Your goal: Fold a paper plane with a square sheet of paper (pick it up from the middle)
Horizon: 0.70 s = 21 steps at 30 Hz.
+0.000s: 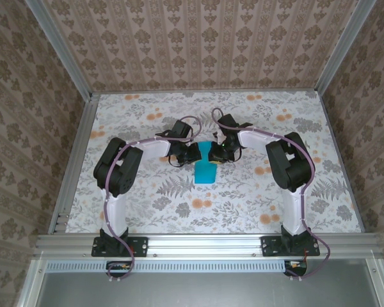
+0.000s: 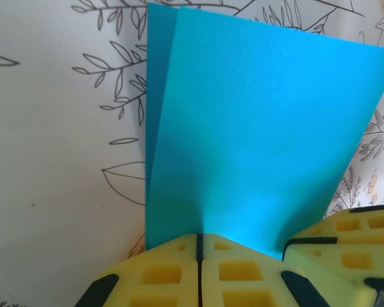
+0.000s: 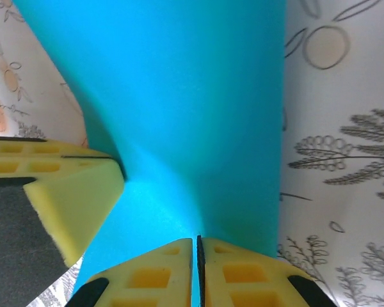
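Left arm: elbow bent, reaching right; left gripper (image 1: 193, 153) (image 2: 198, 246) clamped on folded turquoise-blue paper sheet (image 1: 206, 173) (image 2: 256, 141) (image 3: 192, 115).
Right arm: mirrored; right gripper (image 1: 219, 152) (image 3: 198, 246) clamped on it, just beside.

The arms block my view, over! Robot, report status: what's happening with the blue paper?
Left gripper shut on the blue paper. Right gripper shut on it too, right alongside. Paper doubled, two layers showing. Nothing seen in the way, over.

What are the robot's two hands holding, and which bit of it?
The left gripper and the right gripper both pinch the folded blue paper, side by side near the middle of its length.
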Motion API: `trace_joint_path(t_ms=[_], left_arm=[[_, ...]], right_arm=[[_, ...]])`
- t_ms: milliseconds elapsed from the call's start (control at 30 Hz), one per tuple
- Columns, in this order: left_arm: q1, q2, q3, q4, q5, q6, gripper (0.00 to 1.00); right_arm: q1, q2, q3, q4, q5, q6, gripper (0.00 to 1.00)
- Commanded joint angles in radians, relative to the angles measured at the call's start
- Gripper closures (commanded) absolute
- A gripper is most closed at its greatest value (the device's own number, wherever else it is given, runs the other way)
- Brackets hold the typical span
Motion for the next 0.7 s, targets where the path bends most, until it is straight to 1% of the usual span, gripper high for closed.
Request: trace_joint_path(t_ms=[0, 67, 300, 367, 500, 667], left_arm=[[-0.003, 0.08, -0.032, -0.146, -0.076, 0.022, 0.92], [-0.003, 0.078, -0.034, -0.149, -0.079, 0.022, 0.92], [-0.003, 0.084, -0.042, -0.151, -0.09, 0.022, 0.93], [-0.003, 0.084, -0.042, -0.15, -0.09, 0.023, 0.92], [-0.005, 0.083, -0.041, -0.149, -0.092, 0.021, 0.92], [-0.008, 0.087, -0.041, -0.142, -0.098, 0.02, 0.93]], right_arm=[[0.008, -0.013, -0.021, 0.006, -0.029, -0.01, 0.87], [0.001, -0.006, -0.047, 0.019, -0.01, -0.001, 0.87], [-0.037, -0.01, -0.141, 0.076, -0.006, 0.007, 0.88], [-0.036, -0.021, -0.138, 0.082, -0.033, -0.004, 0.87], [-0.029, -0.098, -0.153, 0.125, -0.095, -0.005, 0.86], [-0.02, -0.123, -0.213, 0.159, -0.165, 0.043, 0.86]])
